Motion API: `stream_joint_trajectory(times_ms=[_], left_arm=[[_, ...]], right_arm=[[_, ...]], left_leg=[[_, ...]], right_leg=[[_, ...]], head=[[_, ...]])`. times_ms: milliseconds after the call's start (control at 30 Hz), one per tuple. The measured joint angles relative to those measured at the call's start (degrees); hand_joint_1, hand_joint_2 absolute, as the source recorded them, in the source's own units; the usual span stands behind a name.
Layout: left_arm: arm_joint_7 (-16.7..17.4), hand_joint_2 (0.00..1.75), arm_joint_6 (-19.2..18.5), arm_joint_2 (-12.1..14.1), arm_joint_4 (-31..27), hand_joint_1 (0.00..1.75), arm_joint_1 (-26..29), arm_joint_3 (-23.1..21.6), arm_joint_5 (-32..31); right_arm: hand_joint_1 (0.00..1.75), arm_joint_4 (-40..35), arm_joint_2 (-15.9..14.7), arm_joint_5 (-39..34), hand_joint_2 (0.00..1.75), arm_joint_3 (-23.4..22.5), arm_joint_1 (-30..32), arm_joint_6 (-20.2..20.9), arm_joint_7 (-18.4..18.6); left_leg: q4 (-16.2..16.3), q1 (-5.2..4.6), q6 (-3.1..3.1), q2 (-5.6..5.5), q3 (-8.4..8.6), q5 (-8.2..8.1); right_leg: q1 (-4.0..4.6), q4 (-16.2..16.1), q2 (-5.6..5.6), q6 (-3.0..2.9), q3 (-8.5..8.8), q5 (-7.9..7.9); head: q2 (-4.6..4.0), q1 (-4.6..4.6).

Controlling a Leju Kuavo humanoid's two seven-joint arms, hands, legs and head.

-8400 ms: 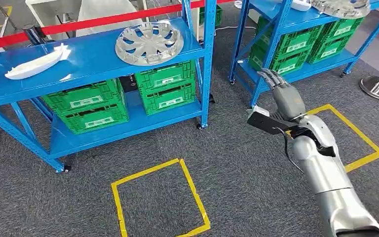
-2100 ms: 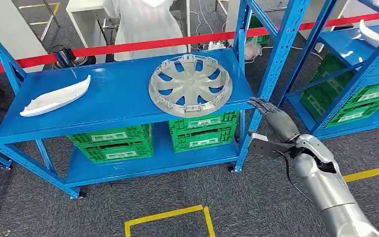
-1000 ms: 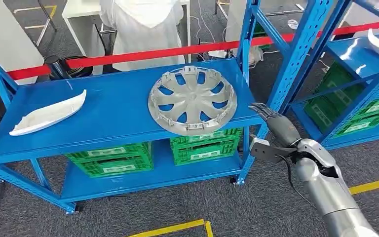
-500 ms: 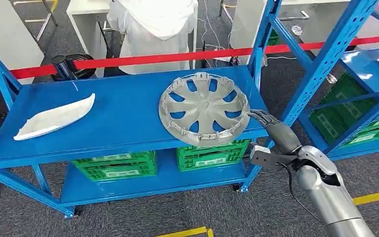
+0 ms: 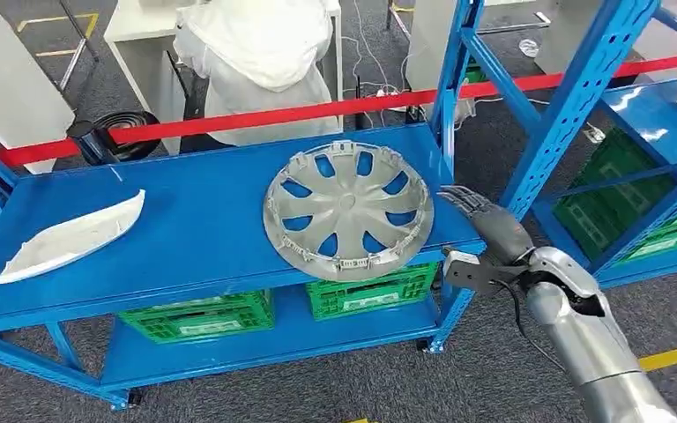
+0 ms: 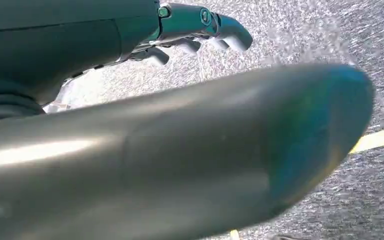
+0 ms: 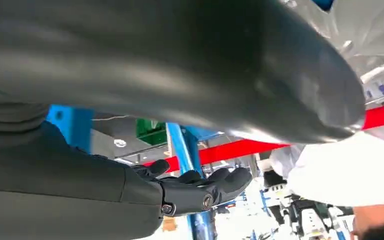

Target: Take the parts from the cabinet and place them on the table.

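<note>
Faintly, white labels on green crates [image 5: 368, 292], writing unreadable

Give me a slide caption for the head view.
Right hand reaches toward the silver hubcap on the blue shelf.

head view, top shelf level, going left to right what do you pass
white curved part → silver wheel cover → right hand by the shelf's right corner → neighbouring blue rack's slanted post
</note>
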Motion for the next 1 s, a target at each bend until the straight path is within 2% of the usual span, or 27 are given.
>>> stream_joint_trajectory(times_ms=[33, 67, 100, 200, 233, 267, 300, 367, 400, 433, 467, 500, 533, 567, 600, 633, 700, 800, 833, 1000], left_arm=[[0.0, 0.0, 0.0, 0.0, 0.0, 0.0, 0.0, 0.0, 0.0], [0.0, 0.0, 0.0, 0.0, 0.0, 0.0, 0.0, 0.0, 0.2], [0.0, 0.0, 0.0, 0.0, 0.0, 0.0, -0.1, 0.0, 0.3], [0.1, 0.0, 0.1, -0.1, 0.0, 0.0, -0.1, 0.0, 0.7], [0.3, 0.0, 0.1, -0.3, 0.0, 0.0, -0.2, 0.0, 0.7], [0.6, 0.0, 0.2, -0.3, 0.0, 0.0, -0.2, 0.0, 0.7], [0.9, 0.0, 0.3, -0.4, 0.0, 0.0, -0.2, 0.0, 0.7], [1.2, 0.0, 0.5, -0.6, 0.0, 0.0, -0.3, 0.0, 0.3], [1.2, 0.0, 0.5, -0.7, 0.0, 0.0, -0.2, 0.0, 0.0], [1.2, 0.0, 0.6, -0.7, 0.0, 0.0, -0.2, 0.0, 0.0], [1.2, 0.0, 0.6, -0.7, 0.0, 0.0, -0.1, 0.0, -0.1], [1.2, 0.0, 0.6, -0.9, 0.0, 0.0, -0.1, 0.0, -0.2], [1.2, 0.0, 0.6, -0.9, 0.0, 0.0, -0.1, 0.0, -0.3], [1.0, 0.0, 0.7, -1.0, 0.0, 0.0, -0.1, 0.0, -0.6], [1.0, 0.0, 0.7, -1.1, 0.0, 0.0, -0.2, 0.0, -0.8], [0.7, 0.0, 0.8, -1.1, 0.0, 0.0, -0.2, 0.0, -0.9], [0.5, 0.0, 0.9, -1.1, 0.0, 0.0, -0.1, 0.0, -1.0], [0.3, 0.0, 0.9, -1.1, 0.1, 0.0, -0.2, 0.0, -1.2], [0.3, 0.0, 0.9, -1.1, 0.1, 0.0, -0.2, 0.0, -1.3], [0.3, 0.0, 0.9, -1.2, 0.1, 0.0, -0.2, 0.0, -1.4]], right_arm=[[0.0, 0.4, 0.1, 0.1, 0.0, 0.5, -0.6, 0.0, 0.0], [0.0, 1.2, 0.3, 0.1, 0.0, 1.1, -1.5, 0.0, 0.0], [0.0, 1.9, 0.5, 0.3, 0.0, 1.8, -2.6, 0.1, 0.0], [0.0, 4.3, 1.3, 0.7, 0.0, 4.6, -5.0, 0.6, 0.0], [0.0, 5.0, 1.5, 0.7, 0.0, 5.2, -5.7, 0.7, 0.0], [0.0, 5.9, 1.8, 0.7, 0.0, 5.9, -6.5, 0.7, 0.0], [0.0, 7.1, 2.0, 0.9, 0.0, 6.7, -7.7, 0.8, 0.0], [0.0, 9.3, 2.3, 1.0, 0.0, 8.1, -8.6, 0.6, 0.1], [0.0, 9.9, 2.4, 1.0, 0.0, 8.6, -8.6, 0.5, 0.1], [0.0, 10.4, 2.4, 1.0, 0.0, 9.0, -8.5, 0.4, 0.1], [0.0, 10.7, 2.4, 0.9, 0.0, 9.3, -8.5, 0.3, 0.1], [0.0, 10.8, 2.4, 0.8, 0.0, 9.5, -8.6, 0.0, 0.1], [0.0, 10.8, 2.4, 0.7, 0.0, 9.6, -8.6, -0.1, 0.2], [0.0, 10.9, 2.4, 0.5, 0.0, 9.8, -8.7, -0.2, 0.2], [0.0, 11.1, 2.4, 0.3, 0.0, 10.0, -8.8, -0.2, 0.2], [0.0, 11.1, 2.4, 0.3, 0.0, 10.2, -8.6, -0.2, 0.4], [0.0, 11.1, 2.4, 0.2, 0.0, 10.4, -8.4, -0.2, 0.4], [0.0, 11.1, 2.4, 0.0, 0.0, 10.7, -8.3, -0.2, 0.7], [0.0, 11.1, 2.4, 0.0, 1.75, 10.8, -8.3, 0.0, 0.8], [0.0, 12.0, 2.9, 0.1, 1.75, 12.3, -9.0, 0.4, 0.7]], left_leg=[[-5.4, -0.02, 0.35, 0.02, 1.94, 3.38], [-8.7, -0.11, 0.65, 0.01, 3.03, 4.26], [-9.9, -0.32, 0.76, -0.03, 4.0, 3.35], [-9.8, -0.46, 1.62, -0.07, 3.83, 3.12], [-10.5, 0.17, 2.07, -0.09, 4.37, 3.31], [-10.8, 0.11, 2.21, -0.17, 4.84, 3.27], [-10.9, 0.14, 2.51, -0.12, 5.11, 3.15], [-10.9, 0.14, 2.88, -0.12, 5.41, 2.79], [-10.9, 0.14, 2.96, -0.19, 5.59, 2.54], [-10.9, 0.14, 2.93, -0.33, 5.84, 2.31], [-10.8, 0.14, 2.83, -0.48, 6.12, 2.02], [-10.6, 0.15, 2.66, -0.54, 6.52, 1.6], [-10.4, 0.18, 2.42, -0.58, 6.92, 1.13], [-10.2, 0.16, 2.1, -0.6, 7.04, 0.7], [-9.9, -0.22, 1.67, -0.72, 6.96, 0.42], [-10.1, -0.14, 1.43, -0.77, 6.91, 0.4], [-10.1, -0.33, 2.36, -0.69, 7.09, 0.24], [-10.7, -0.32, 2.03, -0.53, 7.52, 0.36], [-10.9, -0.32, 1.84, -0.53, 7.64, 0.37], [-11.3, -0.24, 1.13, -0.53, 7.75, 0.47]], right_leg=[[0.0, 0.0, -0.03, 0.2, 0.69, -0.48], [0.07, 0.0, -0.04, 0.44, 0.81, -0.86], [0.36, 0.2, 0.23, 0.92, 0.73, -1.27], [0.22, -0.5, 0.18, 1.8, 0.98, -1.31], [0.15, -0.5, 0.18, 2.15, 1.21, -1.77], [0.13, 0.7, -0.02, 2.41, 1.08, -2.23], [0.11, 4.1, -0.02, 2.65, -0.87, -3.85], [0.0, 13.2, -0.03, 3.04, -6.37, -6.95], [-0.02, 16.4, -0.03, 3.15, -8.71, -7.32], [-0.1, 17.2, -0.03, 3.2, -10.04, -6.35], [-0.18, 15.4, -0.04, 3.19, -9.96, -4.14], [-0.18, 10.8, -0.05, 3.12, -8.54, -0.62], [-0.18, 5.3, -0.09, 2.98, -6.4, 2.76], [-0.16, 1.2, -0.27, 2.75, -4.99, 4.04], [0.37, 0.5, -0.23, 2.49, -4.41, 3.17], [0.26, 0.6, -0.07, 2.06, -4.44, 3.24], [0.13, 0.3, 0.1, 2.05, -4.37, 3.43], [0.26, 0.3, 0.21, 1.59, -4.34, 3.21], [0.26, 0.4, 0.2, 1.51, -4.29, 3.18], [0.3, 0.4, 0.18, 1.27, -4.23, 3.07]], head=[[0.0, 0.0], [0.0, 0.04], [0.0, -0.04], [0.0, 0.07], [0.0, 0.09], [0.0, 0.24], [0.0, 0.44], [0.0, 0.44], [0.0, 0.46], [0.0, 0.5], [0.0, 0.5], [0.0, 0.5], [0.0, 0.52], [0.0, 0.52], [0.0, 0.5], [0.0, 0.44], [0.0, 0.44], [0.0, 0.46], [0.0, 0.41], [0.0, 0.44]])
